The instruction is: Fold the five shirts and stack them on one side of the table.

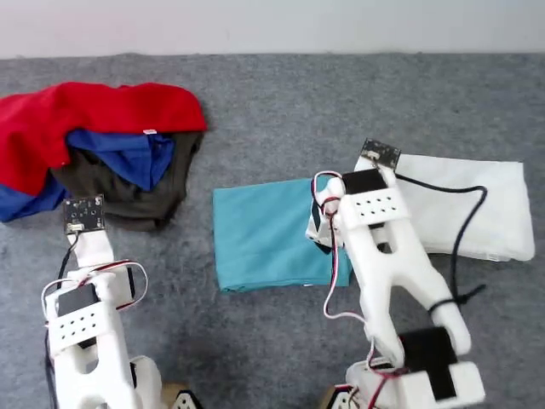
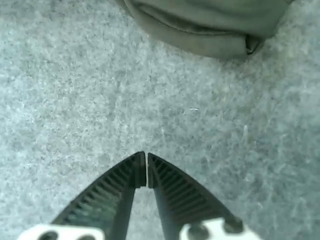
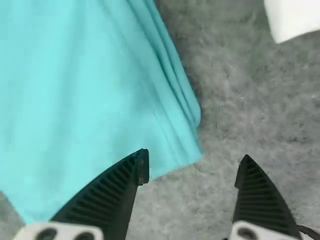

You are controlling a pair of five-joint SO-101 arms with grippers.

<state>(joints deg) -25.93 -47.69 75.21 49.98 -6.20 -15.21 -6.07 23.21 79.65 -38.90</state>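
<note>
We see the right gripper (image 3: 194,167) with its jaws spread wide and nothing between them, poised over the corner of the folded teal shirt (image 3: 75,90), one finger above the cloth and the other above the bare grey table (image 3: 240,110). The teal shirt (image 1: 264,234) lies flat in the middle of the table, with the folded white shirt (image 1: 464,204) just beside it on the right. The left gripper (image 2: 146,170) is closed tip to tip on nothing, above the table near the hem of the dark olive shirt (image 2: 210,25). That shirt sits in a loose heap with the red shirt (image 1: 85,115) and the blue shirt (image 1: 128,158) at the far left. We judge the risk to be at the teal corner: a pinch that catches only the top layer would peel the fold open when lifted. Dragging it toward the white shirt could also bunch both. In the heap, one pull may bring several tangled shirts along.
</note>
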